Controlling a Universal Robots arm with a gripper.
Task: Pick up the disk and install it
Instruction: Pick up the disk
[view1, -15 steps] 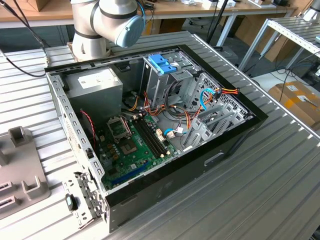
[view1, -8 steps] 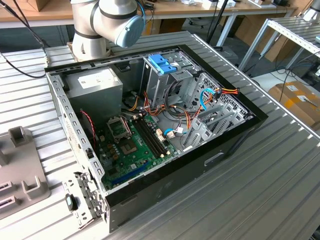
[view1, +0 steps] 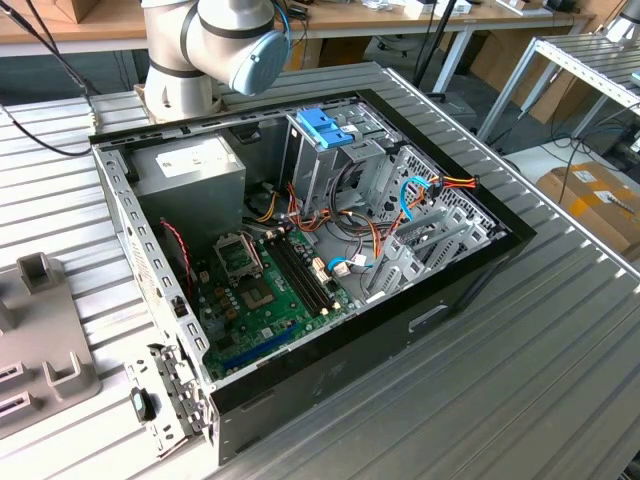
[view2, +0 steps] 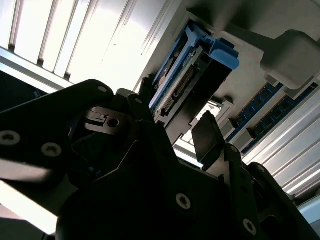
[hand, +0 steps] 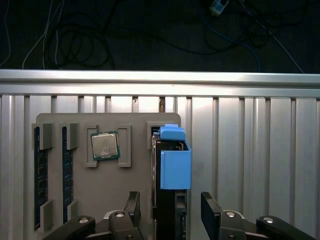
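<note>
Blue-railed disk (hand: 175, 164): stands on edge in a slot of the grey tray (hand: 140, 186), near a chip (hand: 105, 146).
Arm's gripper (hand: 171, 212): fingers spread, one either side of the disk; contact unclear.
Handling: probably stiff, fairly heavy, sensitive to knocks; smooth faces may slip.
Hold: across the flat faces, clear of the connector (view2: 177, 92).

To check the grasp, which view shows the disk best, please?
The first wrist view: the disk stands on edge in the tray, between the open gripper. The second wrist view shows its connector end close up.
</note>
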